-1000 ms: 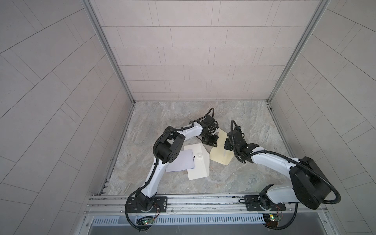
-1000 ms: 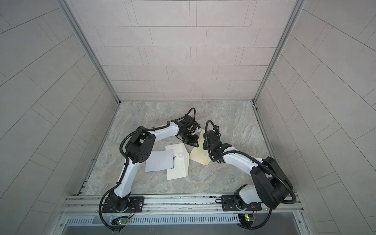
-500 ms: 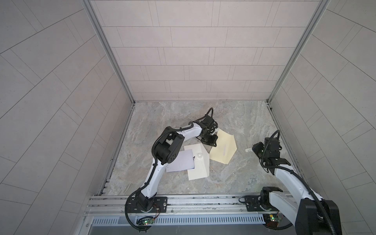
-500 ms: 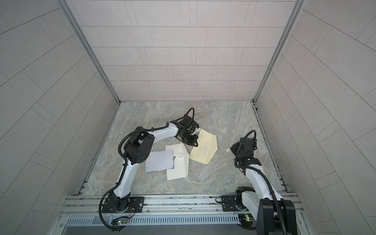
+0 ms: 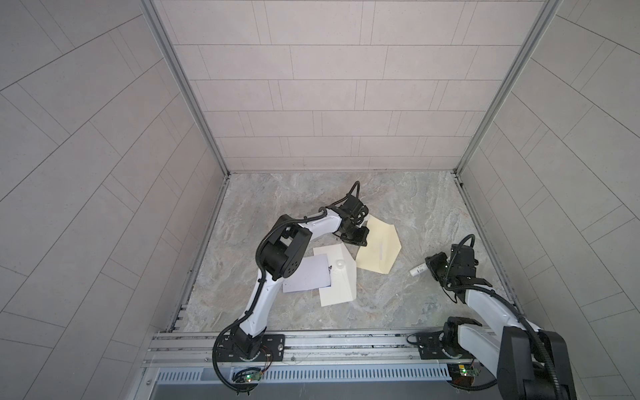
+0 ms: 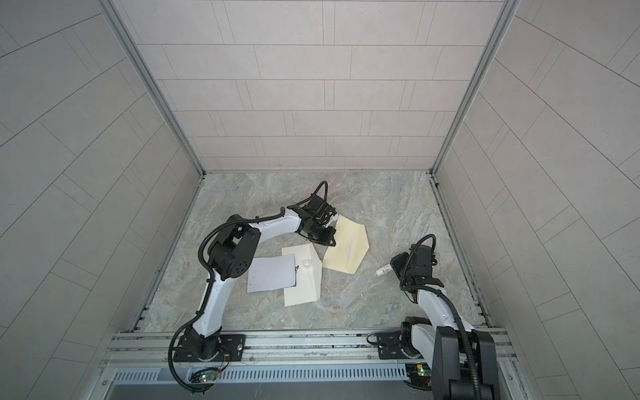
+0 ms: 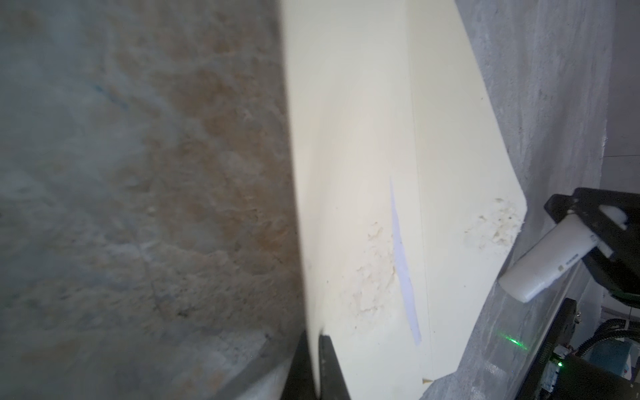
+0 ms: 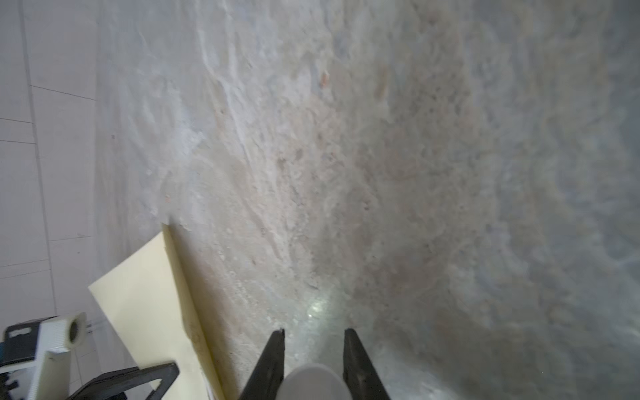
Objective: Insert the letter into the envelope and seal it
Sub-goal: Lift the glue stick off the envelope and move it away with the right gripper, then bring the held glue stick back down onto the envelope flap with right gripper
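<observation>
since a second ago my right arm (image 5: 485, 304) has pulled back from over the envelope (image 5: 379, 247) to the right side of the table (image 5: 398, 304), elbow folded low, its right gripper (image 5: 431, 268) clamped around a white glue stick (image 5: 418, 269), well apart from the envelope. my left arm (image 5: 322, 225) stretches across the middle, left gripper (image 5: 358, 239) pinching the envelope's far left edge. a lavender sliver of the letter (image 7: 403, 270) shows at its opening.

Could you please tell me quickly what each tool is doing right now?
Left tool: closed on the yellow envelope's edge.
Right tool: closed around the white glue stick.
</observation>
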### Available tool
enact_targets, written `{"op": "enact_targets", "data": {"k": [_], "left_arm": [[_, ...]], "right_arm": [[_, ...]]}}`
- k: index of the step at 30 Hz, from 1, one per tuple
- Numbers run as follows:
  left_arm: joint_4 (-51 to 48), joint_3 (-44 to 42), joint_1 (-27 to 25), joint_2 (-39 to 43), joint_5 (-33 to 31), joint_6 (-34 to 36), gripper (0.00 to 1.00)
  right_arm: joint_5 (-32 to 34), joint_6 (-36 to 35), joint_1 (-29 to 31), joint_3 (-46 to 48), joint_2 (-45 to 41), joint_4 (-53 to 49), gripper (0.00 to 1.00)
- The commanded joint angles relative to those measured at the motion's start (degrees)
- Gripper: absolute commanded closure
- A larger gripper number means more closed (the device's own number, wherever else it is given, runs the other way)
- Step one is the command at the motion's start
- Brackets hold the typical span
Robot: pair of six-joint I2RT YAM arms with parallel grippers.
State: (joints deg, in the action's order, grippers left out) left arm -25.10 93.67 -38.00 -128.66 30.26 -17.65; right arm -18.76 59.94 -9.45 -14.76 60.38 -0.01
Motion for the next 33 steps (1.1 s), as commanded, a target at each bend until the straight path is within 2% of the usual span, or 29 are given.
{"op": "enact_targets", "data": {"k": [1, 6, 9, 15, 21, 28, 33], "left_arm": [[-0.9, -1.3, 0.4, 1.0, -4.5, 0.0, 1.00], [-1.1, -1.3, 0.2, 1.1, -4.9, 0.1, 1.00], [-1.3, -1.2, 0.1, 1.2, -4.9, 0.3, 1.00], [-2.1, -0.8, -0.5, 1.3, -5.3, 1.4, 1.00], [-2.2, -0.7, -0.6, 1.2, -5.2, 1.6, 1.00], [-2.8, 0.2, -0.6, 0.6, -5.0, 1.6, 1.00], [-3.2, 0.8, -0.7, -0.1, -4.7, 1.6, 1.00]], "right_arm": [[1.4, 0.2, 1.7, 0.6, 4.4, -4.1, 1.00], [6.2, 1.8, 9.6, -5.1, 12.8, -1.7, 1.00], [6.1, 2.9, 13.0, -9.2, 18.5, 0.3, 0.98], [6.7, 2.4, 18.2, -15.7, 25.4, -0.7, 0.69], [6.7, 0.4, 18.8, -16.6, 25.8, -1.3, 0.53], [5.0, -5.5, 19.8, -20.4, 26.3, -4.3, 0.53], [5.9, -9.5, 23.8, -26.2, 27.6, -7.4, 0.62]]}}
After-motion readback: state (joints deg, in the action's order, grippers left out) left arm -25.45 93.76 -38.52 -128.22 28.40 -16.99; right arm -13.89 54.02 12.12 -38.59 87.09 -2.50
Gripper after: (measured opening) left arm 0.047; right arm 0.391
